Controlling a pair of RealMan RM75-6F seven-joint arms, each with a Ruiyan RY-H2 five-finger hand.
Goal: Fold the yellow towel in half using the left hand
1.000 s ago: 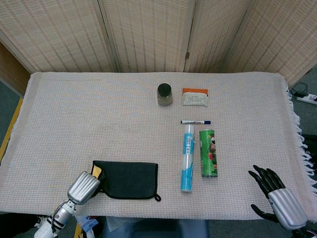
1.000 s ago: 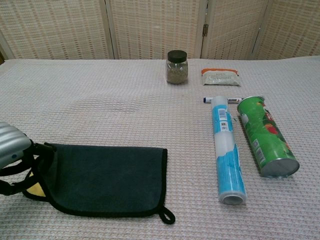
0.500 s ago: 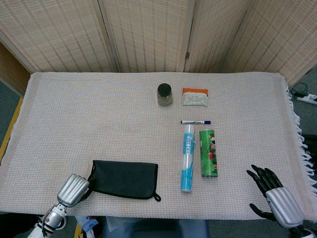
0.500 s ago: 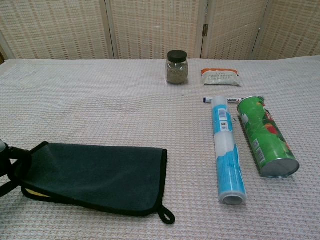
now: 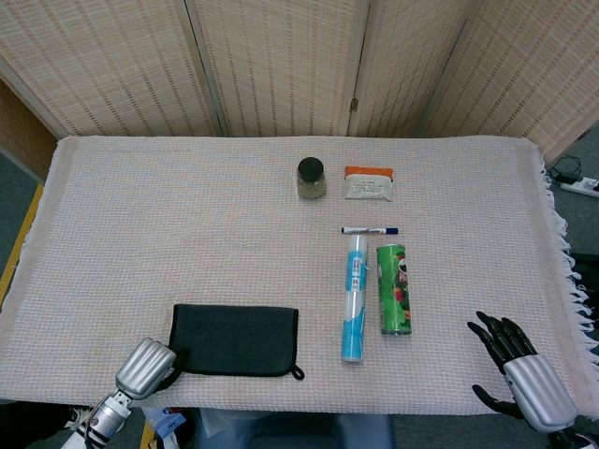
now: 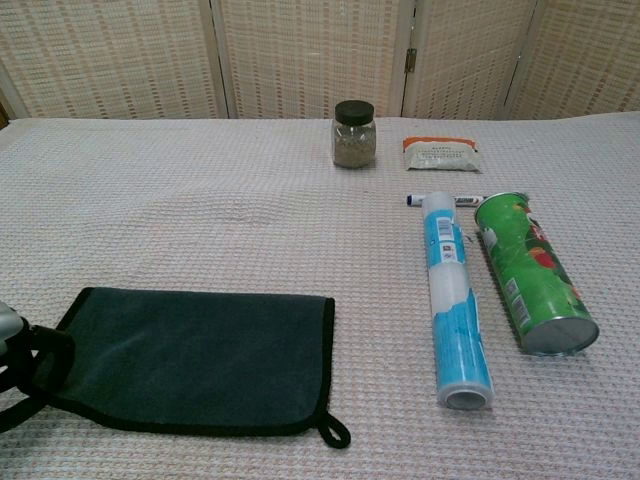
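Note:
The towel (image 5: 236, 327) lies folded flat near the table's front left, its dark side up with a black trim and a small loop at the front right corner; no yellow shows. It shows larger in the chest view as the towel (image 6: 195, 358). My left hand (image 5: 145, 367) sits at its front left corner, silver back up, and its dark fingers (image 6: 42, 352) curl over the towel's left edge. My right hand (image 5: 522, 374) hovers at the table's front right, fingers spread, holding nothing.
A blue-and-white tube (image 5: 353, 297) and a green can (image 5: 394, 289) lie side by side right of the towel. Behind them are a marker pen (image 5: 370, 230), a dark-lidded jar (image 5: 311, 178) and a white-and-orange packet (image 5: 368, 183). The woven cloth (image 5: 140, 215) covers the table.
My left hand has drawn back toward the front left edge. The towel's raised left edge has come down flat, and the yellow underside seen a second ago is hidden.

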